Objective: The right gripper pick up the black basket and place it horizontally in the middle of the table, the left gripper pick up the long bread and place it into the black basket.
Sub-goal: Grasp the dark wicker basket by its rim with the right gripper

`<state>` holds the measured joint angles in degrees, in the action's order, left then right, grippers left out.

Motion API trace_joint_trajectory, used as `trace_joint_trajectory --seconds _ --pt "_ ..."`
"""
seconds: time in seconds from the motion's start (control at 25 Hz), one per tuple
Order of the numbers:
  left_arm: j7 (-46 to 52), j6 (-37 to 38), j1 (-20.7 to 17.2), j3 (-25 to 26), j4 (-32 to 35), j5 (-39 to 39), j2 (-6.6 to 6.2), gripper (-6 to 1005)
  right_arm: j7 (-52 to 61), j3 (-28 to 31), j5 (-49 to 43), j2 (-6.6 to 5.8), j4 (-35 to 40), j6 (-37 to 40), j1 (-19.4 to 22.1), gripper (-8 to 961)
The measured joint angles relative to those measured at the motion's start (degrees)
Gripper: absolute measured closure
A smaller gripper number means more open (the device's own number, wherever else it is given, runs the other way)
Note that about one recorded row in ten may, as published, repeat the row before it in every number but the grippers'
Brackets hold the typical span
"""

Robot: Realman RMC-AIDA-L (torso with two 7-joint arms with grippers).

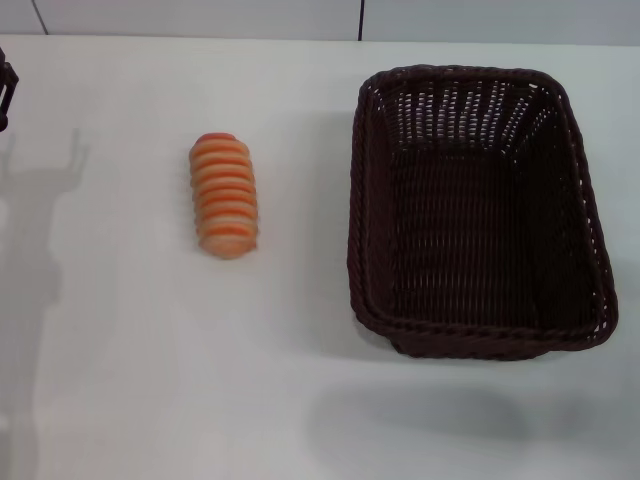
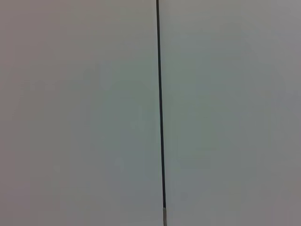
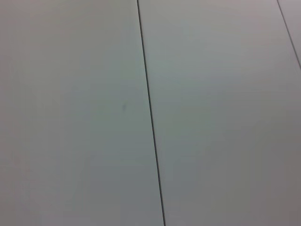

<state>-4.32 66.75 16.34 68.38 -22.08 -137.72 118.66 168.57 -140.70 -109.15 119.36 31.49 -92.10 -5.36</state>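
Observation:
The black basket point(image 1: 475, 210) stands on the right half of the white table point(image 1: 150, 380), its long side running front to back, and it holds nothing. The long bread point(image 1: 224, 194) lies left of the middle, orange and cream ribbed side up, lengthwise front to back. A black part of my left gripper point(image 1: 6, 95) shows at the far left edge of the head view, well left of the bread. My right gripper is out of view. Both wrist views show only plain pale panels with a dark seam.
The table's far edge meets a pale wall with a dark vertical seam point(image 1: 361, 18). A faint shadow lies on the table near the front edge, below the basket.

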Motion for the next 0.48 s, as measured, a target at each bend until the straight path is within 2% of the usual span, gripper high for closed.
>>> trace_joint_trajectory --seconds 0.36,0.44,0.48 --pt "-0.07 -0.27 0.34 0.01 0.37 0.00 -0.09 149 0.16 -0.09 -0.20 -0.37 2.74 1.00 0.07 124" --pt "-0.11 -0.34 0.48 0.33 0.42 -0.01 -0.12 149 -1.10 -0.12 -0.30 -1.65 6.75 4.74 0.72 124" --pt "-0.12 -0.36 0.54 0.63 0.45 0.01 -0.15 149 -3.35 -0.08 -0.41 -3.36 11.07 8.63 1.49 124"
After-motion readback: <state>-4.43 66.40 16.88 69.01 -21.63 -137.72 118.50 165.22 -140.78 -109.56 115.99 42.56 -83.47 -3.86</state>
